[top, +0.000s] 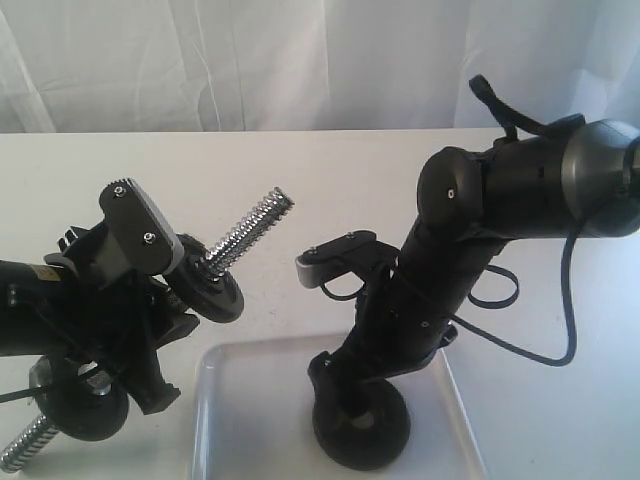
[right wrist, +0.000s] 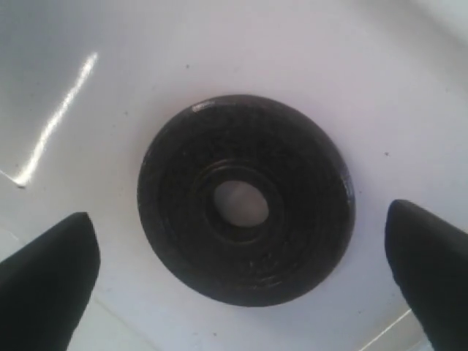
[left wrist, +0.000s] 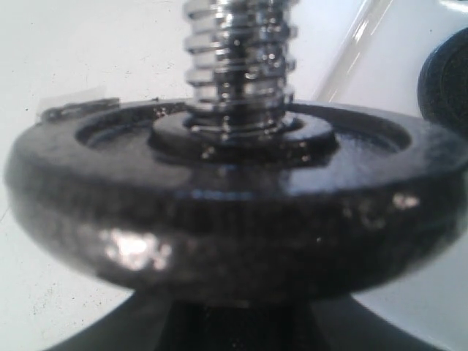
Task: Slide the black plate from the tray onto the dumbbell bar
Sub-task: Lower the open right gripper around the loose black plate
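The plate (right wrist: 175,219) is lying flat in the tray (top: 250,400). The right gripper (right wrist: 238,219) is hanging just over it. Its fingers (right wrist: 51,270) are spread wide, one on each side, not touching it. The left gripper (top: 150,330) is squeezing the middle of the bar (top: 245,232), holding it tilted beside the tray. One screw end is pointing up. Two discs (top: 215,290) are sitting on the bar.
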You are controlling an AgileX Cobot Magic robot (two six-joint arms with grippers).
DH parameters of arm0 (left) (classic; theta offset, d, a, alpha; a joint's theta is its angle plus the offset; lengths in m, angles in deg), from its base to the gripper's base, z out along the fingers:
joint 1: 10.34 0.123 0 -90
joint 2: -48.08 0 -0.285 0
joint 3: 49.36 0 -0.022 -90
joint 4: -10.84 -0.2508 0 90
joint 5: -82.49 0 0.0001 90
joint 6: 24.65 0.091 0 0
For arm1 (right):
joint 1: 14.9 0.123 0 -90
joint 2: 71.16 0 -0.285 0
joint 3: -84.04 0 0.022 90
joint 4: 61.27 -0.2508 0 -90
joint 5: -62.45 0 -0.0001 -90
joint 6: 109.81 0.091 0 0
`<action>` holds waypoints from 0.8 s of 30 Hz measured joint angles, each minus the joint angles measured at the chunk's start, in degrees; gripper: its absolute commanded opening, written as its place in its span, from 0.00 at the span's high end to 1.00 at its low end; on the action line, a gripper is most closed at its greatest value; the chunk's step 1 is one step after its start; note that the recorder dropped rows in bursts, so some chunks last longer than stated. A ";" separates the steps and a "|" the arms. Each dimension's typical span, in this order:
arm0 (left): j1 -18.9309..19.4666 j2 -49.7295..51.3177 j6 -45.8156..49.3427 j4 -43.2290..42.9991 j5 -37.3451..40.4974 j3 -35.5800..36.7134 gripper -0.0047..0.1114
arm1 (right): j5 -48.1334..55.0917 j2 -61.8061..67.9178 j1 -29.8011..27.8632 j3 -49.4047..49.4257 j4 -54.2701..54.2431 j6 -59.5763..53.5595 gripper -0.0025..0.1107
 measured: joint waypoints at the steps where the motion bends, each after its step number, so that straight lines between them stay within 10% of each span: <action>1: 0.00 0.00 0.00 0.00 0.00 0.00 0.96 | -0.64 0.00 0.14 0.00 0.00 0.32 0.07; 24: 0.00 0.00 0.00 0.00 0.00 0.00 0.96 | -1.98 0.00 2.96 -0.47 0.88 -4.80 0.07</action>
